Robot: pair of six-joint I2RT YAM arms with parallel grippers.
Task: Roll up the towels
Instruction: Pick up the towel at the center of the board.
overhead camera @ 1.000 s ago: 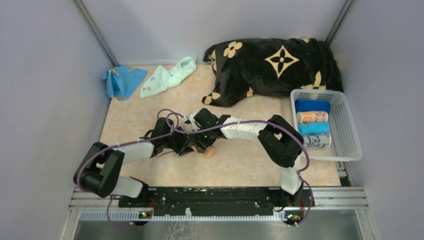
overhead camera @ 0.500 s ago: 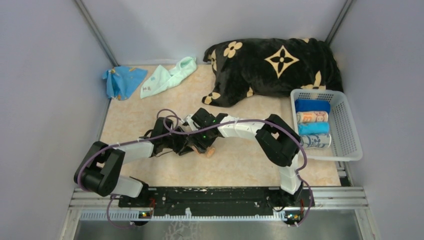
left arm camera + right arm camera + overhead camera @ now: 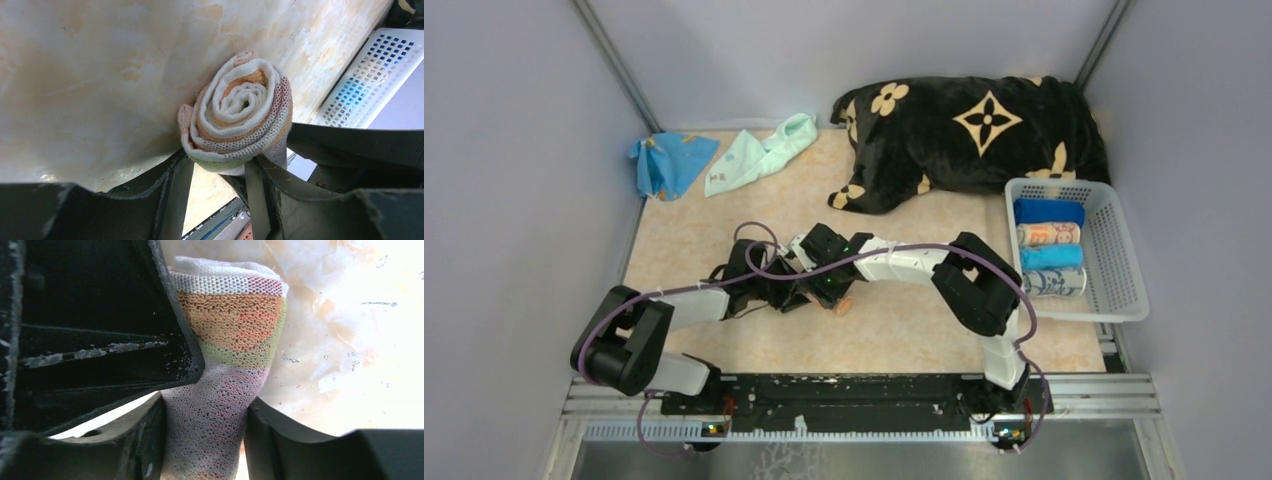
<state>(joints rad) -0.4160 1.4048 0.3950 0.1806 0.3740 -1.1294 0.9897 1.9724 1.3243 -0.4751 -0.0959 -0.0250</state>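
A rolled orange towel with pale and green print [image 3: 845, 304] lies on the table's middle, between both grippers. In the left wrist view its spiral end [image 3: 240, 115] faces me, and my left gripper [image 3: 218, 162] pinches its lower edge between its fingertips. My right gripper [image 3: 205, 412] is shut around the roll's pale end [image 3: 230, 325], with a left finger [image 3: 100, 315] lying against the roll. In the top view the left gripper [image 3: 796, 296] and right gripper [image 3: 828, 292] meet over the roll. A mint green towel [image 3: 759, 155] and a blue towel [image 3: 664, 162] lie unrolled at the back left.
The big black blanket with beige flowers [image 3: 974, 135] fills the back right. A white basket [image 3: 1124, 290] at the right edge holds several rolled towels [image 3: 1049, 235]; it also shows in the left wrist view [image 3: 370, 75]. Grey walls close in both sides.
The right arm's wrist and elbow have drifted slightly to the left. The left arm and the rolled towel stay in place.
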